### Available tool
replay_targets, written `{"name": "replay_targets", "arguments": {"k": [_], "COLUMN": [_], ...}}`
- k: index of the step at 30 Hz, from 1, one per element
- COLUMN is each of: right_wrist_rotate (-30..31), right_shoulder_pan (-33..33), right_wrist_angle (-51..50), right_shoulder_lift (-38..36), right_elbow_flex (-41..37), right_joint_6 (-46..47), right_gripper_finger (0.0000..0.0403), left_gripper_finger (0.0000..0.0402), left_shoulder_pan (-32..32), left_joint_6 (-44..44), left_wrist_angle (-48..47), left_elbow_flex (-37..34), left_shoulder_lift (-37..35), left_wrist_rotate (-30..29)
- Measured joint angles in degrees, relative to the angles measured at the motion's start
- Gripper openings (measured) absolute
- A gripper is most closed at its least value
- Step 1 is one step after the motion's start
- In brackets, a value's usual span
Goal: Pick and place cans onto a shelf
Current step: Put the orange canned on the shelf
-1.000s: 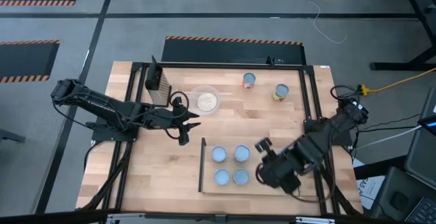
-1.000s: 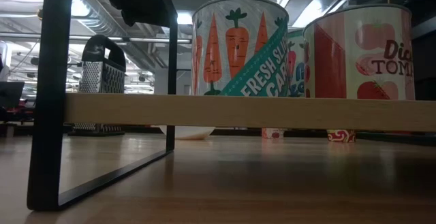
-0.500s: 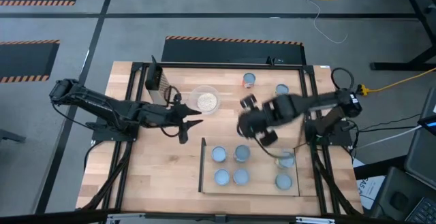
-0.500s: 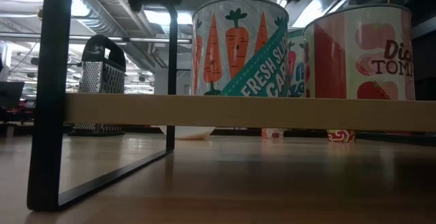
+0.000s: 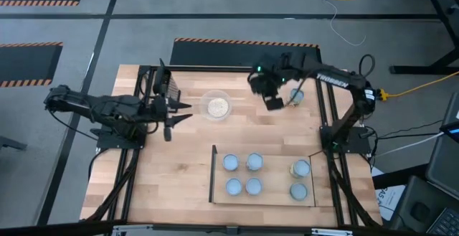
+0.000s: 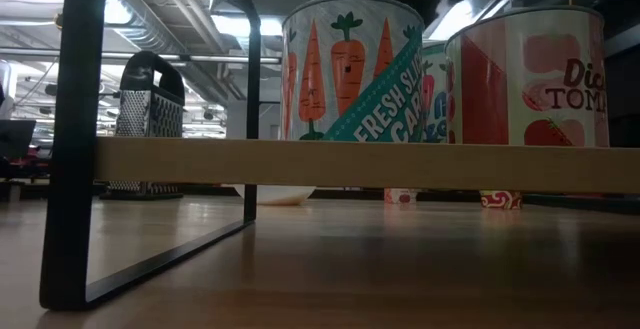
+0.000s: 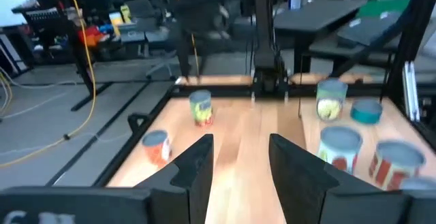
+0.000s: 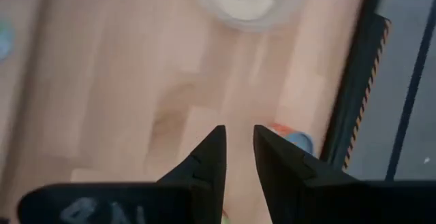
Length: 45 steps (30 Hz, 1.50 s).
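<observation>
Six cans stand on the light-wood shelf (image 5: 276,180), among them two (image 5: 230,163) (image 5: 300,168); in the low view a carrot can (image 6: 350,69) and a tomato can (image 6: 530,69) stand on its board (image 6: 300,162). A can (image 5: 296,97) stands near the far edge. Another, orange-labelled can (image 8: 293,141) shows beside my right gripper (image 5: 259,84) (image 8: 238,137), which hovers there, open by a narrow gap and empty. My left gripper (image 5: 178,120) (image 7: 240,146) is open and empty left of the clear bowl (image 5: 216,105).
A metal grater (image 5: 166,85) stands at the far left, also in the low view (image 6: 150,119). The bowl holds pale grains. Dark frame rails (image 5: 326,100) run along the table's sides. Bare wood lies between the bowl and the shelf.
My right gripper has swung from the shelf's right end across the table toward the far edge, and now hangs over the far cans. Two cans show at the shelf's right end where the arm had covered it. My left gripper has drawn back toward the table's left edge.
</observation>
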Motion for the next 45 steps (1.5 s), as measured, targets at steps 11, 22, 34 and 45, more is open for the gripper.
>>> {"name": "replay_targets", "arguments": {"k": [11, 22, 34, 45], "right_wrist_rotate": [-0.52, -6.02, -5.98, -6.12], "right_shoulder_pan": [-12.03, -17.4, -19.84, -19.82], "right_wrist_angle": [9.28, 10.67, 5.67, 3.41], "right_shoulder_lift": [0.0, 7.01, 18.42, 18.84], "right_elbow_flex": [-0.02, -0.02, -0.11, -0.15], "right_joint_6": [-0.45, -0.3, -0.19, -3.26], "right_gripper_finger": [0.008, 0.008, 0.008, 0.008], "left_gripper_finger": [0.0135, 0.0135, 0.0135, 0.0135], "left_shoulder_pan": [-0.37, -0.37, -0.36, -0.37], "left_joint_6": [-0.99, -0.99, -3.51, -4.03], "left_wrist_angle": [-8.7, -9.53, -11.92, -12.47], "left_elbow_flex": [-0.02, -0.02, -0.02, -0.02], "left_shoulder_lift": [-3.9, -3.87, -3.87, -3.87], "left_wrist_rotate": [0.07, 0.07, 0.11, 0.11]}}
